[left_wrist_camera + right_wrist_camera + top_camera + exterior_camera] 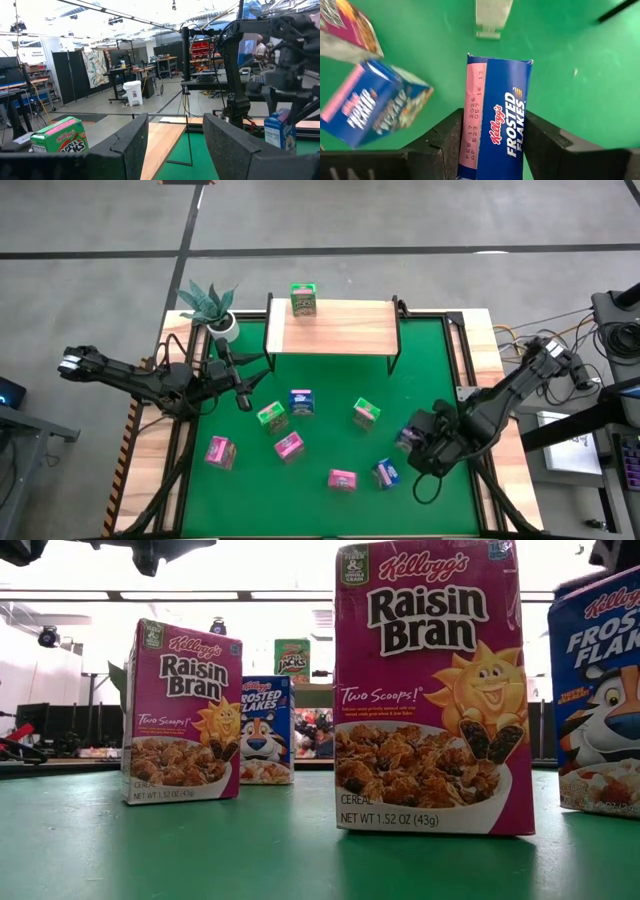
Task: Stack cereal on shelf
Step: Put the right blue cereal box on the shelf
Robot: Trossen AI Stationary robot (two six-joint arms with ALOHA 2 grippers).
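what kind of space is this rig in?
Likely a robotics lab or workshop: polished concrete floor, workbenches and a red parts rack behind the green-topped table, cabling at its side.

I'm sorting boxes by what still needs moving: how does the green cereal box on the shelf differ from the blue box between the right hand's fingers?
The green box stands on the shelf plank with no hand near; the blue box is off the shelf, over the green table, between the right hand fingers. The green reads Apple Jacks, the blue Frosted Flakes. Both are small Kellogg's cartons.
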